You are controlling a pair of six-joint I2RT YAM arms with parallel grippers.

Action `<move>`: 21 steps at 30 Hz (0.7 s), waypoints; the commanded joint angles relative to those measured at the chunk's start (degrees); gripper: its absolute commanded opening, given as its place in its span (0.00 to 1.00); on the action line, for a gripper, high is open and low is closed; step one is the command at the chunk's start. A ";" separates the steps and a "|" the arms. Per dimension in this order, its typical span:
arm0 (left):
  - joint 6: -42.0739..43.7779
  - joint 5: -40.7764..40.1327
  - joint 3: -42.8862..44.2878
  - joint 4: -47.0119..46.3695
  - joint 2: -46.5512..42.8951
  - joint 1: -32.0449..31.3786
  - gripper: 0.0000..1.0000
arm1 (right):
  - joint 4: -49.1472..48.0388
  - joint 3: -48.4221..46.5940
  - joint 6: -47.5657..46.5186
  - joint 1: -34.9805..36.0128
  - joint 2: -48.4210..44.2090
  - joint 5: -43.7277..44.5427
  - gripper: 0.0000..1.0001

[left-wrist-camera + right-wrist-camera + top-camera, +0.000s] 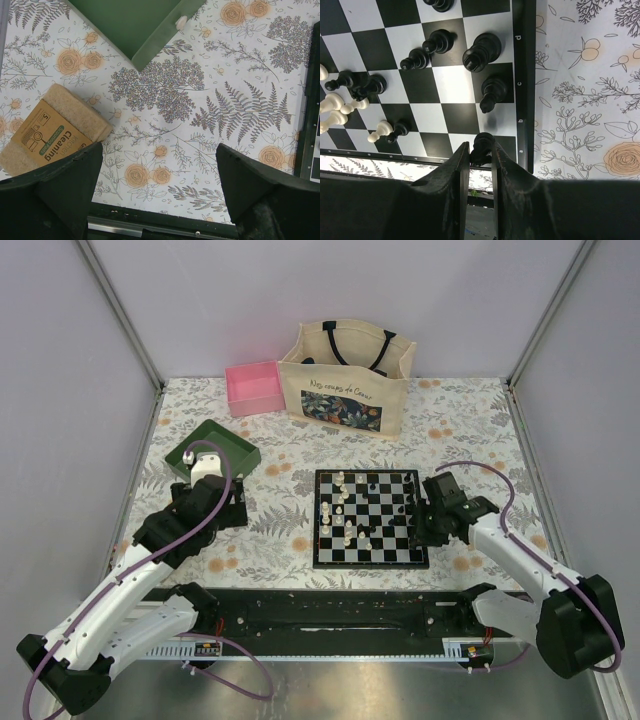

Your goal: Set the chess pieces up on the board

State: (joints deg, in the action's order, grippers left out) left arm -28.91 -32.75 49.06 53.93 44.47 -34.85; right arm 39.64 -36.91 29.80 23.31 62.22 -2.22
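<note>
The board point(370, 562) lies right of the table's middle with black and cream-white chess pieces point(346, 512) scattered over it. My right gripper point(480, 150) is at the board's point(452, 85) near right corner, by the letter a on its border, shut on a black piece point(483, 141) over the corner square. Other black pieces point(481, 52) stand along that edge, and white ones point(335, 107) lie at the left. My left gripper point(160, 155) hangs wide open over bare cloth with nothing between its fingers. From above, the left gripper point(210, 505) is far left of the board and the right gripper point(418, 515) at its right edge.
A green tray point(230, 445) sits at the back left; a small cream thing point(180, 21) rests at its rim. A packet of scouring pads point(50, 127) lies beside the left fingers. A pink box point(255, 387) and a tote bag point(345, 370) stand at the back.
</note>
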 commanded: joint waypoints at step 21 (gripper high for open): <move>0.69 0.15 1.66 -2.08 -0.08 0.22 0.99 | -3.78 -0.36 -1.85 -3.45 4.32 -0.51 0.25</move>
State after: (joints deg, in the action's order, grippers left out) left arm -28.91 -32.75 49.06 53.91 44.47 -34.85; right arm 37.47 -36.91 28.75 20.51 66.19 -2.66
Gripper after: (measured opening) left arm 0.988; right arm 0.290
